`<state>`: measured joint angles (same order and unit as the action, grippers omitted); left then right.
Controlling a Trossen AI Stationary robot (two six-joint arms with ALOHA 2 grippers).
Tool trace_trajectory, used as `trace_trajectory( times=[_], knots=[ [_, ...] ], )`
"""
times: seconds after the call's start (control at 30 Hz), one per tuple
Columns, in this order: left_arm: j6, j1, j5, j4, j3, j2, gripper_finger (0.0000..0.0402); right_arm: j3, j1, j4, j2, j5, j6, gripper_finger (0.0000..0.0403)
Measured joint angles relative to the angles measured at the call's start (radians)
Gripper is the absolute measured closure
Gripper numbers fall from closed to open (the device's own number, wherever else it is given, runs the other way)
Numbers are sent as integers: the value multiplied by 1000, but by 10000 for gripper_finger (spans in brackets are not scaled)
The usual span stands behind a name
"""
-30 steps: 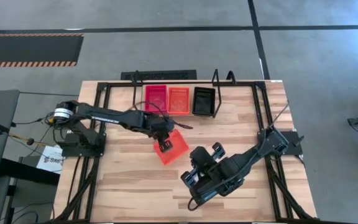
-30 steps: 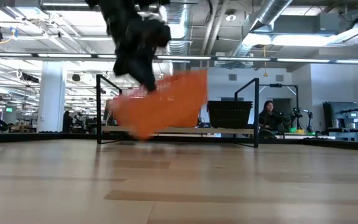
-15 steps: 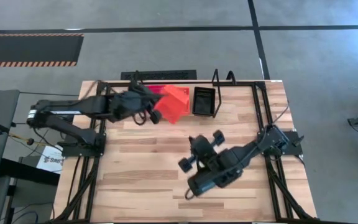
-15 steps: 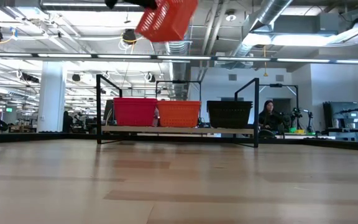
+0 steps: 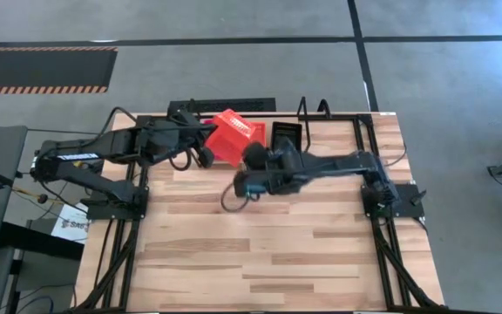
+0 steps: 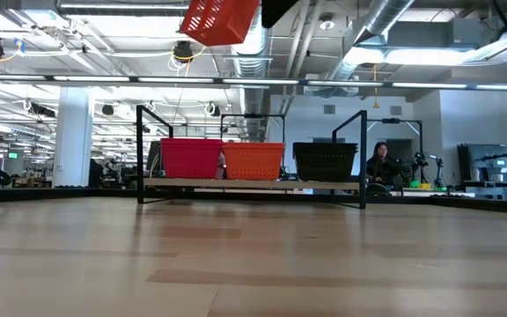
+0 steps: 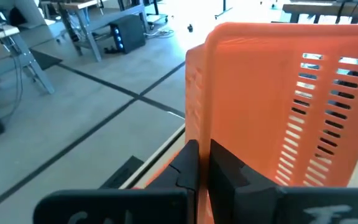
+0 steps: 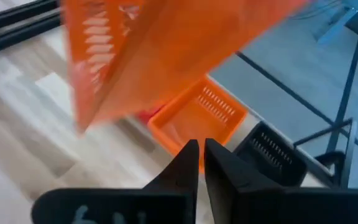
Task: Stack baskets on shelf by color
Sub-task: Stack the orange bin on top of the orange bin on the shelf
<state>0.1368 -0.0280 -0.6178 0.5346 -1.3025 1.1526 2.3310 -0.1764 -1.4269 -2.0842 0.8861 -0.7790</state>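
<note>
My left gripper [image 5: 209, 144] is shut on an orange basket [image 5: 234, 135], held tilted high above the shelf [image 6: 253, 184]; the low view shows it near the ceiling line [image 6: 220, 19]. On the shelf board a red basket [image 6: 190, 158], an orange basket [image 6: 253, 160] and a black basket [image 6: 326, 161] stand side by side on their bottoms. My right gripper [image 5: 249, 159] hovers just beside the held basket on its near side. Its fingers [image 8: 188, 163] are a narrow slit apart with nothing between them. My left gripper pinches an edge of the orange basket's wall [image 7: 194, 134] between its two fingers [image 7: 225, 171], coming from the table's left. The basket sticks out beyond the fingers, tilted, lifted clear of the shelf and the baskets below.
Black metal rods with upright loops [image 5: 312, 109] frame the shelf at the table's far edge. The wooden tabletop [image 5: 251, 253] stretches bare toward the near edge. A person [image 6: 381, 163] sits in the room behind the table.
My left gripper has carried the orange basket up and toward the far edge, from low over the table's middle to high above the shelf, tipping upward. My right gripper has swung from the near right toward the far edge, up beside the held basket.
</note>
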Motion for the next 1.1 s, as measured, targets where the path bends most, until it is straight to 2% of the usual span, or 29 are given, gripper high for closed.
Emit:
trace_trajectory(
  times=[0.1, 0.3, 0.57, 0.7, 0.9, 1.1],
  knots=[
    [-14, 0, -12, 12, 0, 0, 401, 13, 30, 63, 0, -19, 73, 347],
    [-41, -6, -66, 50, 1, -9, 401, 22, 10, 167, 20, -5, 202, 335],
    [-47, -47, -64, 45, 1, -16, 401, 24, -69, 186, 72, 176, 163, 334],
    [-47, -74, -48, 5, 1, -16, 401, 24, -105, 230, 79, 333, 162, 334],
    [-91, -90, 15, -107, 1, -16, 401, 24, -112, 256, 49, 515, 162, 334],
    [-100, -90, 38, -129, 1, -16, 401, 1, -88, 318, 51, 559, 159, 334]
  ],
)
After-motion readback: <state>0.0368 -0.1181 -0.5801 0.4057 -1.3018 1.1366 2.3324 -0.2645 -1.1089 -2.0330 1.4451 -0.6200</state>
